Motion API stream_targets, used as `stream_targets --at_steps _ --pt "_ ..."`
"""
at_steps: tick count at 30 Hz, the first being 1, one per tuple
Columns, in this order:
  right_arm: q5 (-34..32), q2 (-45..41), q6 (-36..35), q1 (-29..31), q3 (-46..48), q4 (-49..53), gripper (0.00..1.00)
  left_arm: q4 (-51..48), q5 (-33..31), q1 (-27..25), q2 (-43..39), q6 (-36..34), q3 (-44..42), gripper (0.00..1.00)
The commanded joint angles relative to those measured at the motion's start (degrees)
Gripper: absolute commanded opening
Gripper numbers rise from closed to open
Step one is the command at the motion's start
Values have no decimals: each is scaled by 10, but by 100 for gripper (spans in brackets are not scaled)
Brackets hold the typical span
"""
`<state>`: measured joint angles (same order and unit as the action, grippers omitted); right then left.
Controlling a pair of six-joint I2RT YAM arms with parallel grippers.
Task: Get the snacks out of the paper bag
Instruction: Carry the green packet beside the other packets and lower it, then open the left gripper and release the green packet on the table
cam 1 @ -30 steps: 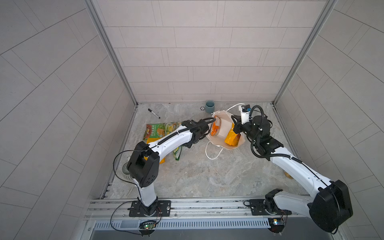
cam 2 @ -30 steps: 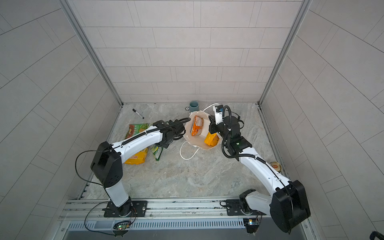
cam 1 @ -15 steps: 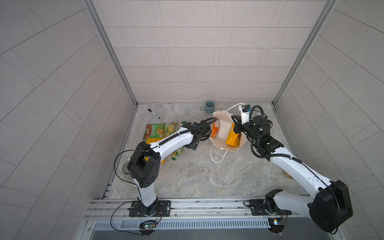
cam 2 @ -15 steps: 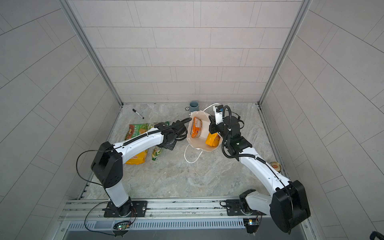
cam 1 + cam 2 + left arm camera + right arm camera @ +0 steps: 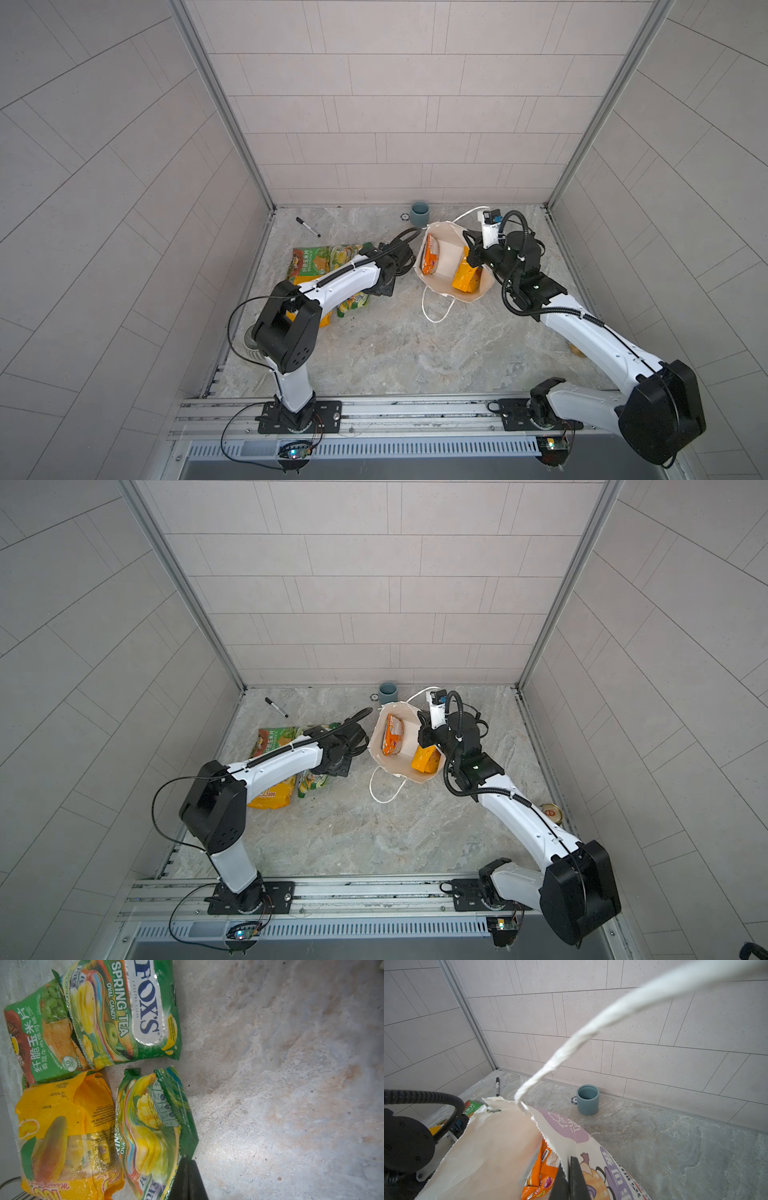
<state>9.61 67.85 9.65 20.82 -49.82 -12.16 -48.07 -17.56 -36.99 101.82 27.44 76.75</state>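
Two packets stand inside the bag, its rim pinched by the right hand. Left hand, fingers together, empty, hangs just beside it, nearest the orange packet.

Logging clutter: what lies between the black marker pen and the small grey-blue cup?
Bare marbled tabletop, except a small round token beside the grey-blue cup, toward the black marker pen; both top views show it.

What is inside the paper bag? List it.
Two snacks show in the paper bag: an orange packet against one wall, an orange-yellow packet opposite. Anything beneath them, or behind the right gripper at the rim, is hidden.
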Motion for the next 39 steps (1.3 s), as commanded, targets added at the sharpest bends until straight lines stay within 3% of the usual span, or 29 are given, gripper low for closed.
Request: stream_targets --at_steps 1,20,34,39 --pt "-3 -12 -1 -3 -9 -4 0 12 -2 6 -15 21 -8 3" --pt "-1 -14 2 -3 -8 -6 0 17 -18 25 -8 24 -36 11" --pt "-2 -13 2 -3 -10 -3 0 11 14 31 -61 -4 -10 41" --pt "-3 -11 2 -3 -9 -4 0 38 33 32 -116 -11 -11 45"
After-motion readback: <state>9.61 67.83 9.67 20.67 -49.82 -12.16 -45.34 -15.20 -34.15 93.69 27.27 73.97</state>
